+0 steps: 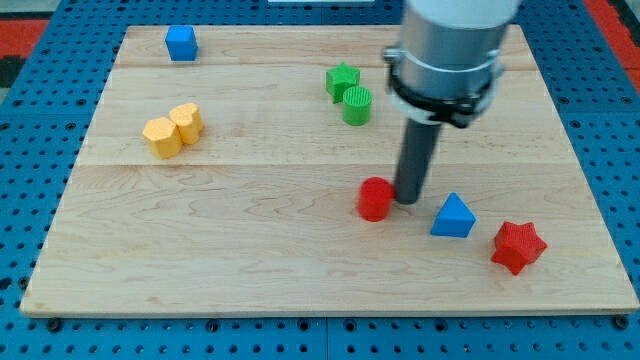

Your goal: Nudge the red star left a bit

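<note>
Tool is a bare rod, no jaws, so there is nothing to open or close and it holds nothing. My tip [409, 200] is down at the worktop [250, 260], roughly mid-board and a bit toward the view's right.

Red cylinder [375, 199] is right against the tip on the view's left side; looks like contact, but I can't confirm it from this angle.

Blue triangular block [454, 217] is near the tip, toward the view's right and slightly toward the view's bottom. Clear gap between the two.

Red star [518, 246], the task block, is further out the same way: right of the tip and lower, past the blue triangular block. It is just beside that triangle, not touching, and near the worktop's right edge and bottom corner. Tip is apart from the star, on its left side, with the triangle sitting between them.

Above the tip, toward the view's top and a little left: green star [342, 80] and green cylinder [357, 104], touching or nearly so, with the cylinder the closer one to the tip. The arm housing [445, 50] sits just right of them in view.

Well apart, to the tip's left and higher: two yellow blocks [172, 130] pressed together; exact shapes are hard to read.

Blue cube [181, 43] is furthest from the tip, near the worktop's top-left corner.

Worktop is light wood on a blue perforated base [30, 150].
</note>
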`<move>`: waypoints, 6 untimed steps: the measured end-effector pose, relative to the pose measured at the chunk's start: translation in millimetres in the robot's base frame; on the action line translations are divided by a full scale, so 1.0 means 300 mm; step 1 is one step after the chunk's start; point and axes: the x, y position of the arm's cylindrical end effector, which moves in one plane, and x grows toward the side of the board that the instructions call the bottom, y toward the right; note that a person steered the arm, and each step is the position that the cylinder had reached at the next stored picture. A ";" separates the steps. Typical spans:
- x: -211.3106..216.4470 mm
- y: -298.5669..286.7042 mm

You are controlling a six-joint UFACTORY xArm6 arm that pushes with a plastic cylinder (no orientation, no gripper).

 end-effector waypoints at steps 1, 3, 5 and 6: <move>0.096 -0.159; 0.290 0.158; 0.351 0.497; 0.234 0.616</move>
